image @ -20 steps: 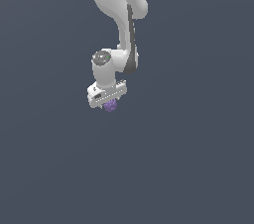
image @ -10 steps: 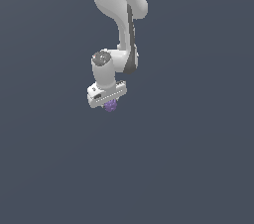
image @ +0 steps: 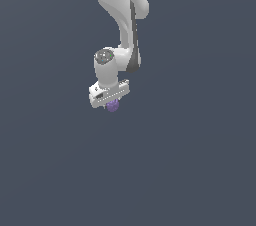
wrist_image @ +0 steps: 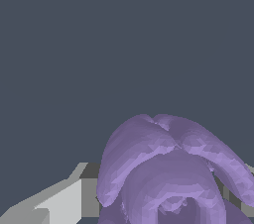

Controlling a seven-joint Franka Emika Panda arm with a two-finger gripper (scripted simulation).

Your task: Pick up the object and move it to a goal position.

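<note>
The white arm point(image: 122, 7) enters from the 12 o'clock edge of the exterior view and descends toward centre. The wrist point(image: 106, 65) bends toward 7 o'clock, pointing the gripper point(image: 112, 104) downward. The fingers point(wrist_image: 59, 203) are closed on the purple ball point(image: 113, 105), which protrudes at 6 o'clock below the gripper body.

**Count of things in view**

1 white arm point(image: 120, 15) is showing in the exterior view, carrying 1 gripper point(image: 111, 101). 1 purple object point(image: 113, 105) is sitting under that gripper; the wrist view is showing the same 1 object point(wrist_image: 168, 168), lobed and bumpy, with 2 gripper fingers point(wrist_image: 64, 200) partly showing, 1 on each side of it. Nothing further is presenting itself to be counted against the plain grey ground.
</note>
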